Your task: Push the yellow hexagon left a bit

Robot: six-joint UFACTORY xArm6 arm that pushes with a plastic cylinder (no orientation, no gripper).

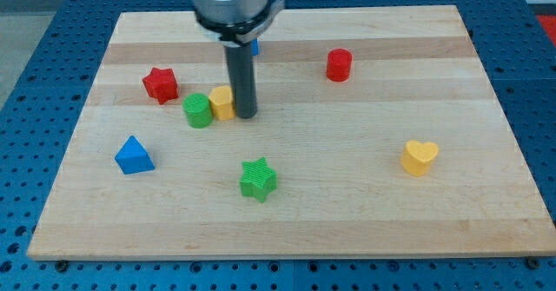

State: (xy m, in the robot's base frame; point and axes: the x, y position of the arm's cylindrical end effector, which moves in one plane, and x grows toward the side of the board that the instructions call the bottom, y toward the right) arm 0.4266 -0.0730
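Observation:
The yellow hexagon [221, 102] sits left of the board's centre, partly hidden by my rod. My tip [246, 115] stands right against the hexagon's right side. A green cylinder [198, 110] touches the hexagon on its left side.
A red star [161, 84] lies at the upper left, a blue triangle [134, 155] at the lower left, a green star [259, 179] at the bottom centre. A red cylinder [339, 65] is at the upper right, a yellow heart [420, 157] at the right. A blue block [254, 46] peeks out behind the rod.

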